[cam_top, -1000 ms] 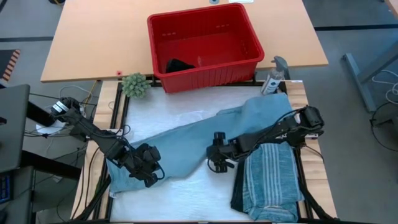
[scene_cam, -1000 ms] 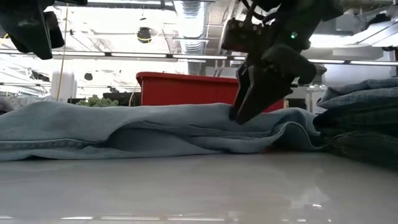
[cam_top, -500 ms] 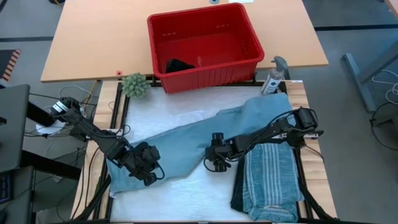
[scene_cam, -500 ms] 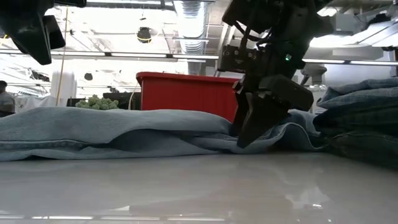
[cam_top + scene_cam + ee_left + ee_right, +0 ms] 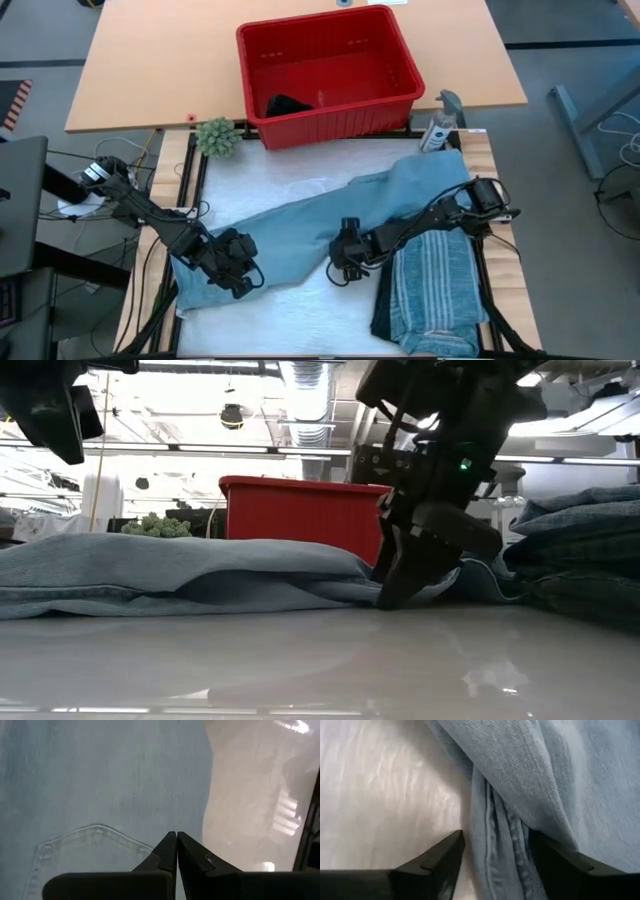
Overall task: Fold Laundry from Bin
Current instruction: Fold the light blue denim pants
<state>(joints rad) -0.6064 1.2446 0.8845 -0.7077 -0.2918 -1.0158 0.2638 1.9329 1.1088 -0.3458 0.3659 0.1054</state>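
Light blue denim trousers point(image 5: 300, 225) lie spread slantwise on the white table top, from near left to far right. My right gripper point(image 5: 340, 275) is open and low at the middle of their near edge. One of its fingers point(image 5: 437, 862) is over bare table and the other point(image 5: 560, 865) is over the denim, with the folded edge point(image 5: 495, 835) between them. My left gripper point(image 5: 176, 835) is shut and hovers above the trousers' left end, over a back pocket point(image 5: 85, 845). The red bin point(image 5: 330, 125) stands at the far edge with a small black item point(image 5: 288, 104) inside. My right gripper comes slanting down from the table's right and straddles the trousers' folded near edge point(image 5: 495, 835), which lies flat on the table. Its fingertips point(image 5: 395, 590) reach down to the cloth and table. Whether they touch the denim, I cannot tell.
A folded stack, a blue-grey striped shirt point(image 5: 435, 290) on dark cloth, lies at the near right next to my right arm. A small green plant point(image 5: 217, 136) and a spray bottle point(image 5: 440, 125) stand at the far edge beside the bin. Bare white table shows near the front edge point(image 5: 300, 310).
My right gripper has come down onto the trousers' near edge, tipping a little steeper, its fingers still apart. The trousers have stayed where they were.
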